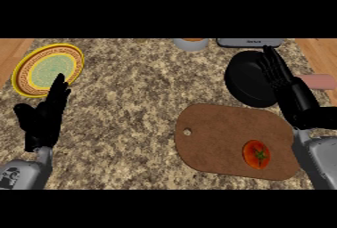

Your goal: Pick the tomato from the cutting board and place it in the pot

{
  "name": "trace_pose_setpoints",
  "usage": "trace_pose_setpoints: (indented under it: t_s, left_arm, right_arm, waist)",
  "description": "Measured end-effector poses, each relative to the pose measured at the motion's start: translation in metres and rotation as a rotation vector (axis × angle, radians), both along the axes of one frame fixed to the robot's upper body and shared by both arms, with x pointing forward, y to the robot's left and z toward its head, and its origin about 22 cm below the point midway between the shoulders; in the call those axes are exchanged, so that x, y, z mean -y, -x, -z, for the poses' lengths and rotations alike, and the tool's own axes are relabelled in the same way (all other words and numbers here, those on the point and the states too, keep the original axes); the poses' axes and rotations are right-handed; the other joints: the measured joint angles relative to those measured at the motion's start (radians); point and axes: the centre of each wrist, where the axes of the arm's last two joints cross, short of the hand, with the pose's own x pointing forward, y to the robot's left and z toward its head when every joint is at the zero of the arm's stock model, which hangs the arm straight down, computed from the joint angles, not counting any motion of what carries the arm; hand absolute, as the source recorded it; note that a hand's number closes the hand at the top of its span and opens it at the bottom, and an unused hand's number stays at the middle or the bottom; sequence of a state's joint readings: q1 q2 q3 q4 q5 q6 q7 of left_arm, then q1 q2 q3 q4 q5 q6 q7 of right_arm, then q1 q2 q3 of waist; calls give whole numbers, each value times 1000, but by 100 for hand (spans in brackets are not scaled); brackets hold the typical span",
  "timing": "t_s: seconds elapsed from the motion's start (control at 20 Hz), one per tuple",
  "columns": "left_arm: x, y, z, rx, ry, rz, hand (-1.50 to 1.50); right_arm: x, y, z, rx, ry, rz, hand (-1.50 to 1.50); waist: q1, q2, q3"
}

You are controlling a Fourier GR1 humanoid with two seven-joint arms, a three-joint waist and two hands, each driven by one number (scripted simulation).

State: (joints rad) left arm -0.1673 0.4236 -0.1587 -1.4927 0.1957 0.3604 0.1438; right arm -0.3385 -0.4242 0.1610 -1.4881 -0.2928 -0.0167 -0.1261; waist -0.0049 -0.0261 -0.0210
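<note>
A red tomato (256, 154) with a green stem lies on the right part of the brown cutting board (217, 142). The black pot (248, 79) stands behind the board at the right. My right hand (295, 99) is open with straight fingers, raised over the pot's right rim and above the board's far right edge, apart from the tomato. At the left my left hand (43, 116) rests open, fingers up, near the plate.
A yellow plate (47, 69) with a green centre sits at the far left. A cup (191, 43) and a grey appliance (250, 42) stand at the counter's back edge. The pot's pink handle sticks out to its right.
</note>
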Motion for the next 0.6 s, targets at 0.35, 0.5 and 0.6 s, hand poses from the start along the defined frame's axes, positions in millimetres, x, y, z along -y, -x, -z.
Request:
trace_pose_setpoints:
  t_s: [0.35,0.5,0.6]
  left_arm:
    - [-45,18,17,-118,-161,-95,0]
    - [-58,29,29,-217,-162,-145,0]
    - [-61,30,28,-257,-162,-156,0]
  right_arm:
    - [9,37,15,63,142,137,150]
    - [27,46,20,172,171,418,-150]
    - [21,61,34,235,179,533,-150]
  waist:
    - [-21,14,12]
    - [-57,10,17]
    - [-57,12,19]
